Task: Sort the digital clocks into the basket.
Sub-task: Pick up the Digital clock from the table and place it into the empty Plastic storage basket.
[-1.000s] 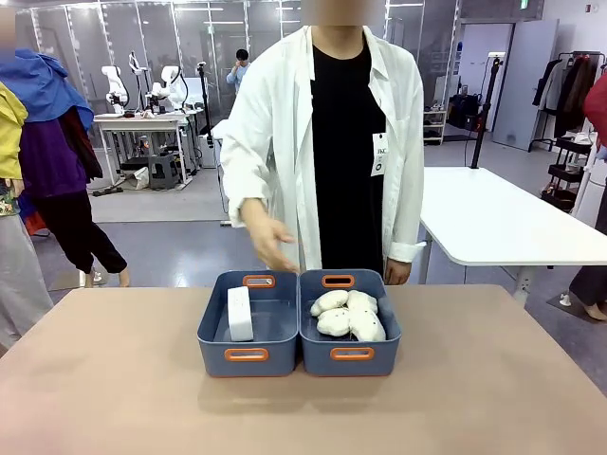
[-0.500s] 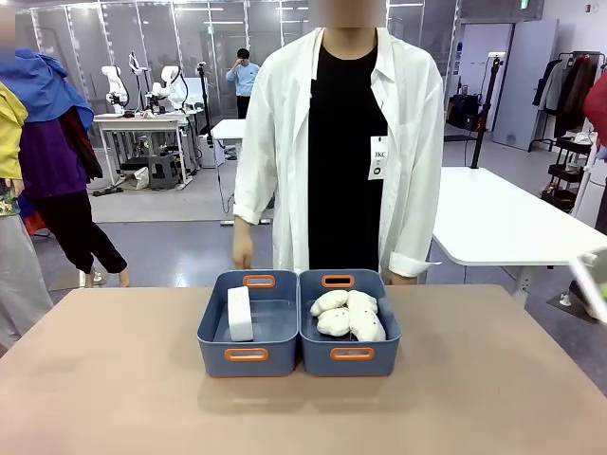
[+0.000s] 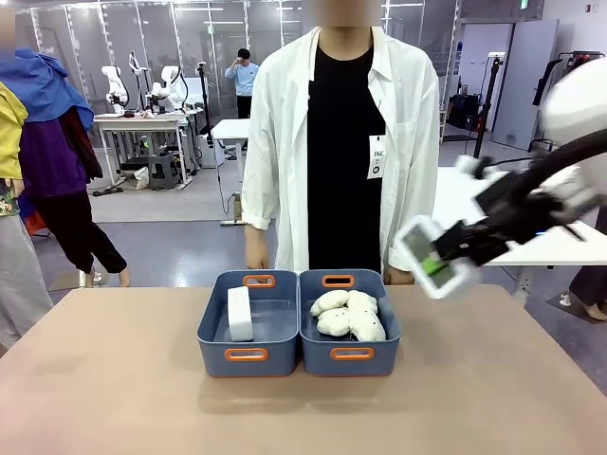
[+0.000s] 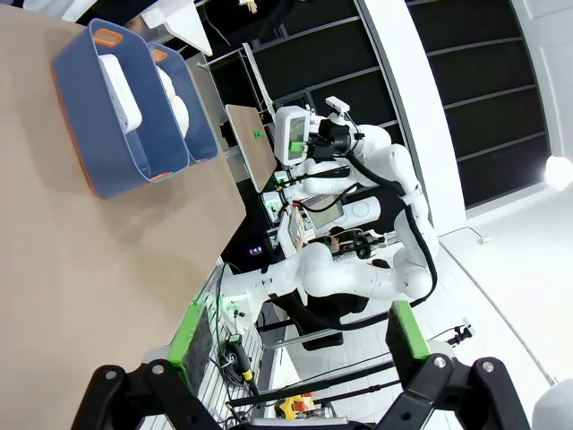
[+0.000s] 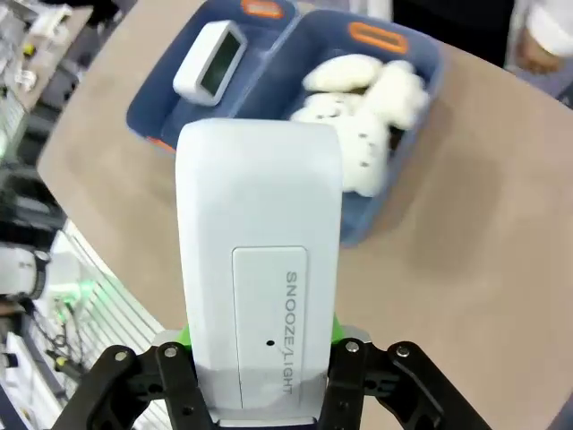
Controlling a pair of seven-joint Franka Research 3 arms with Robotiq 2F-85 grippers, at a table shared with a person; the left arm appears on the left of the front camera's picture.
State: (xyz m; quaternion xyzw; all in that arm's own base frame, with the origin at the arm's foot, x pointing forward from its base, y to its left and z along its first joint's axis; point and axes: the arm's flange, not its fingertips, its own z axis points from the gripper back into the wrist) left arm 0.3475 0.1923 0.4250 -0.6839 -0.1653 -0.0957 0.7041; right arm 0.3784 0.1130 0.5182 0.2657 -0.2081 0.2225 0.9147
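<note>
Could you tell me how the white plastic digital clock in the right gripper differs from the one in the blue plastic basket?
The held white plastic digital clock is clamped in the shut right gripper, in the air; the other clock stands on edge inside the left blue plastic basket. The held one tilts; the other stands upright. Both are white, rounded rectangles.

clocks [image 5: 260, 269] white | baskets [image 3: 248, 343] blue, orange handles | plush [image 3: 346, 315] white | table [image 3: 114, 379] tan

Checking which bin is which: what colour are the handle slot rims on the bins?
Orange, on both blue bins; clearest in the front view.
</note>
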